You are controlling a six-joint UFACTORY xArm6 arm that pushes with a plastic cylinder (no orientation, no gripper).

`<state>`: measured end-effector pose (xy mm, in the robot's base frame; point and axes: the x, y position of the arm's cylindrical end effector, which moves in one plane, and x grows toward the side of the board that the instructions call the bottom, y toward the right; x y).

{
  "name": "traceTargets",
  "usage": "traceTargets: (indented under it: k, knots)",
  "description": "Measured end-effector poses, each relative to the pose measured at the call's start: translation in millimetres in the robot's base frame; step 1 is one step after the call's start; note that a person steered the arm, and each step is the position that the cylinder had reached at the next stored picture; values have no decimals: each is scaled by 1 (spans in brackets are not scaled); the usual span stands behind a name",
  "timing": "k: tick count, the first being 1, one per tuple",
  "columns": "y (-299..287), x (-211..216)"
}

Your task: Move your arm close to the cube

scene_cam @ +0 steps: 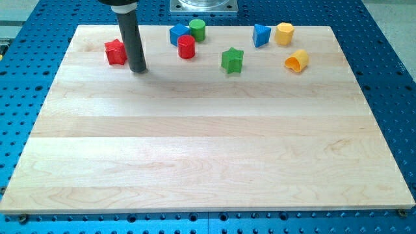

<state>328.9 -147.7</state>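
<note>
Tip (138, 69) sits on the wooden board (208, 149) near view's top-left, just right of the red star (116, 52), close but can't tell if touching. No jaws on this rig, just the rod. Blue cube (177, 34) is further right w/ the green cylinder (197, 29) and red cylinder (186, 47), apart from my tip.

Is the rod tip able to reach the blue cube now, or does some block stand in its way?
Probably yes. My tip rests just right of the red star, and bare board lies between it and the blue cube. The red cylinder sits at the cube's lower right, off the direct line.
</note>
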Motion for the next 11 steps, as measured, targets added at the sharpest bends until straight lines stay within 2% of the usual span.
traceTargets:
  k: [1, 2, 3, 4, 5, 6, 9, 10, 11]
  knots:
    - [-44, -44]
    - [-64, -44]
    - [-42, -27]
    - [-86, -29]
    - [-44, -63]
    - [-28, -61]
    - [-28, -66]
    - [2, -82]
    - [52, -136]
